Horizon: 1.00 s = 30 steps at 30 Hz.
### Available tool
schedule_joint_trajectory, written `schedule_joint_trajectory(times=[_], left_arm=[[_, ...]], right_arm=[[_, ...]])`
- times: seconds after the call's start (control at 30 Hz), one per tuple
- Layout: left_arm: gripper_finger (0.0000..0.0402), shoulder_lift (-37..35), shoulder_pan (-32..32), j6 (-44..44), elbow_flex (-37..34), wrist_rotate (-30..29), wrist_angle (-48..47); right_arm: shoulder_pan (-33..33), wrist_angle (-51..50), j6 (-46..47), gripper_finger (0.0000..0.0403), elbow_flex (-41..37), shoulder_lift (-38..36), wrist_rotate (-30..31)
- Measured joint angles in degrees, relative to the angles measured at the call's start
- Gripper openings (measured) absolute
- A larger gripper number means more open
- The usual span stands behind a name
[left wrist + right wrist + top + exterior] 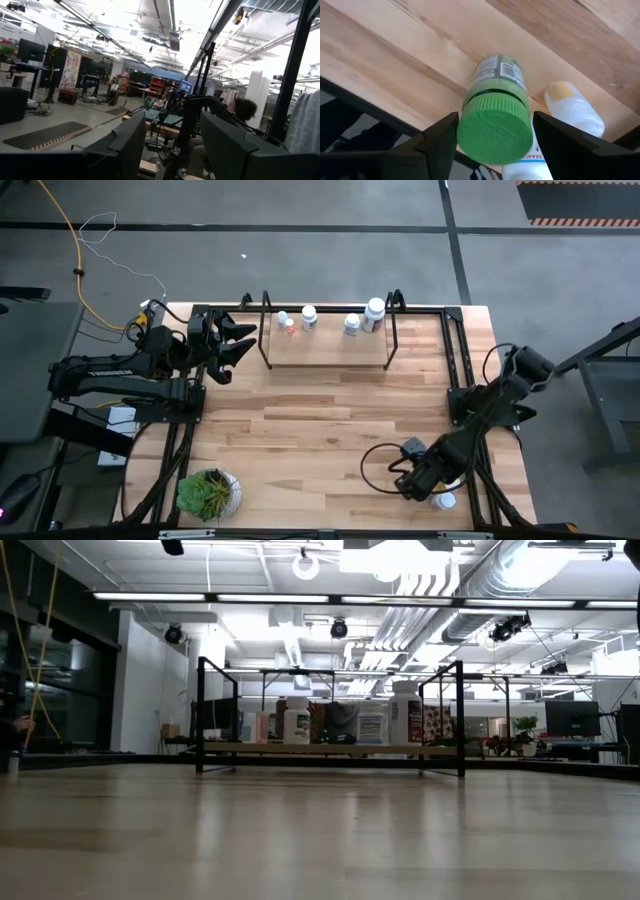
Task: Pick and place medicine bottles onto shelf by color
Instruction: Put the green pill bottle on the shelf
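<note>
Wooden tabletop [320,420], at 5 o'clock: right gripper [492,132] straddles green-capped bottle [495,115], grip unclear; left gripper [172,145] released.

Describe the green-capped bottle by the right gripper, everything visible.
The green-capped bottle is a small plastic cylinder with a ribbed green screw cap and a green printed label. It stands upright on the light-wood table, cap toward the camera, between the open fingers of the right gripper. A white bottle is beside it, another white one under its cap.
</note>
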Motion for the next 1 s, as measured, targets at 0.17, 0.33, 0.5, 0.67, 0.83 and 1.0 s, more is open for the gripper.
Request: schedule_joint_trajectory(times=[0.17,0.33,0.5,0.67,0.83,1.0], left_arm=[[0.018,0.0,0.0,0.0,0.0,-0.7,0.0],[0.018,0.0,0.0,0.0,0.0,-0.8,0.0],[0.018,0.0,0.0,0.0,0.0,-1.3,0.0],[0.018,0.0,0.0,-0.1,0.0,-1.3,0.0],[0.018,0.0,0.0,-0.1,0.0,-1.3,0.0],[0.018,0.0,0.0,-0.2,0.0,-1.3,0.0]], right_arm=[[0.0,0.1,-0.1,0.0243,0.0,0.6,-0.4],[-0.2,-0.6,-2.0,0.018,0.3,-1.0,-0.9],[-2.4,-7.4,-12.4,0.0173,5.4,-4.9,2.4],[-10.2,-12.8,-28.9,0.0173,13.9,-7.9,14.4],[-24.3,-14.6,-51.3,0.0173,23.9,-6.8,19.9],[-39.8,-20.5,-68.5,0.0173,33.5,-3.7,21.1]])
